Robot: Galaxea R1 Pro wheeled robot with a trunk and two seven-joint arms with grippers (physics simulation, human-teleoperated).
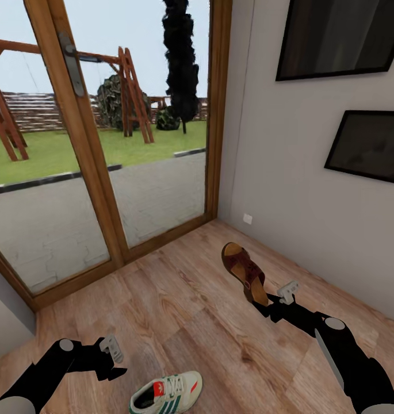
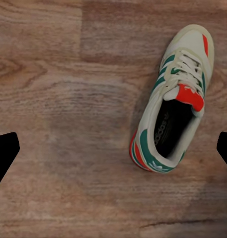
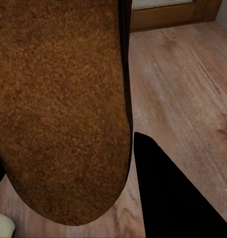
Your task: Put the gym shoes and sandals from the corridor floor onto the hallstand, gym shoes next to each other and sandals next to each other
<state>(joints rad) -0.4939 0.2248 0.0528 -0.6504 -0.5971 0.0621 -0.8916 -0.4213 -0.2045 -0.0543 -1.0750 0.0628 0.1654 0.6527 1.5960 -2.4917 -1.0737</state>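
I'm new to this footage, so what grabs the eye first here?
A brown sandal held up off the wood floor by the right gripper, near the grey wall. Then a white, green-striped sneaker lying on the floor beside the open left gripper.

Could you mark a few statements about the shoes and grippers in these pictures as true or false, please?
1. The right gripper holds a sandal off the floor. True.
2. The left gripper is shut on the gym shoe. False: it is open, and the shoe lies on the wooden floor beside it.
3. The gym shoe has green stripes. True.
4. The sandal rests on a shelf. False: it is held in the air by its heel end.
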